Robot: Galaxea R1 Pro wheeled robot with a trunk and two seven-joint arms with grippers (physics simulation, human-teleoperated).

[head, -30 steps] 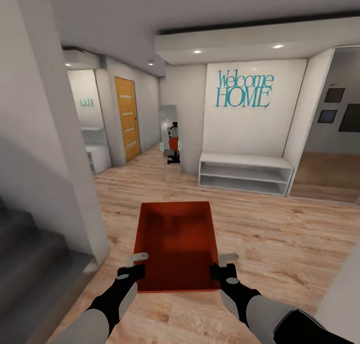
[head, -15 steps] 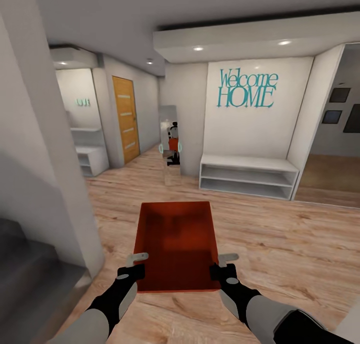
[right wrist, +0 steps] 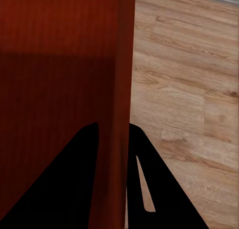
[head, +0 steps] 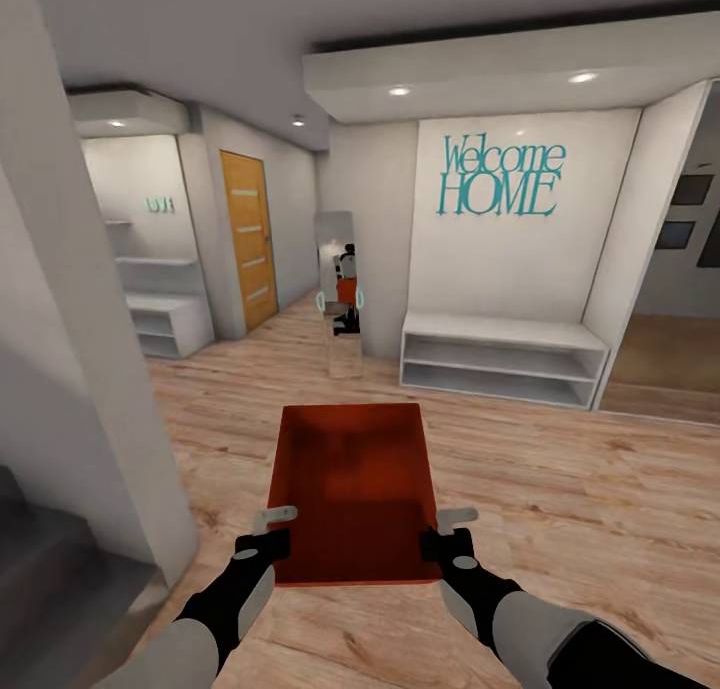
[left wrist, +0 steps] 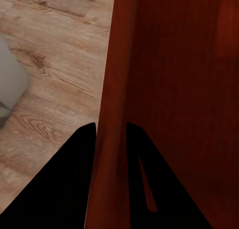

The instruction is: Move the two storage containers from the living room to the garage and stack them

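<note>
An orange-red open-top storage container point(head: 350, 489) hangs in front of me above light wood plank flooring, held level between both arms. My left gripper point(head: 272, 525) is shut on the container's left wall point(left wrist: 110, 139). My right gripper point(head: 450, 525) is shut on its right wall point(right wrist: 115, 139). In each wrist view the thin red wall runs between the two dark fingers. The bin's inside looks empty. The second container is out of view.
A white pillar point(head: 90, 389) and grey stairs point(head: 50, 589) stand close on my left. Ahead are a white low bench shelf point(head: 500, 361) under a "Welcome HOME" wall sign point(head: 500, 179), a standing mirror point(head: 342, 289), and an orange wooden door point(head: 248, 239).
The whole view has shifted: the pillar slides left and the entry wall comes nearer, so I am moving forward. The container stays fixed between my grippers.
</note>
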